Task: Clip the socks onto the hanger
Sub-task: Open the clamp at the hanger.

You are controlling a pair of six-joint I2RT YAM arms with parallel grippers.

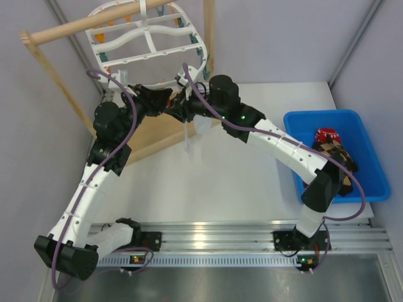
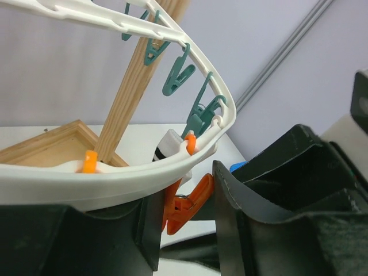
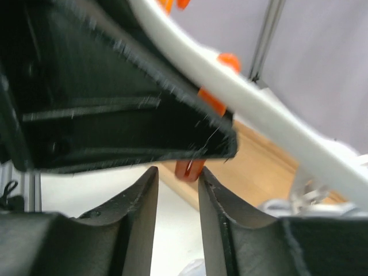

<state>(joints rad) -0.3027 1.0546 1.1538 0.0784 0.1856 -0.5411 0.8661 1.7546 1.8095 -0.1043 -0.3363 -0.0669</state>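
Observation:
The white hanger (image 1: 148, 38) hangs from the wooden pole at the back left, and its rim (image 2: 115, 178) crosses the left wrist view. My left gripper (image 1: 162, 100) (image 2: 184, 184) is shut on an orange clip (image 2: 187, 201) under the rim, with both fingers pressing on the clip's handles. My right gripper (image 1: 181, 108) (image 3: 177, 172) faces it, open, with the orange clip's tip (image 3: 188, 169) just at its fingertips and nothing between them. No sock hangs below the two grippers. A dark-banded white cylinder shows behind the rim.
The wooden rack's pole (image 1: 88, 25) and its tray base (image 1: 157, 138) stand under the hanger. Teal clips (image 2: 178, 77) line the far rim. A blue bin (image 1: 296, 119) at the right holds a red sock (image 1: 327, 135) and an argyle sock (image 1: 334, 154).

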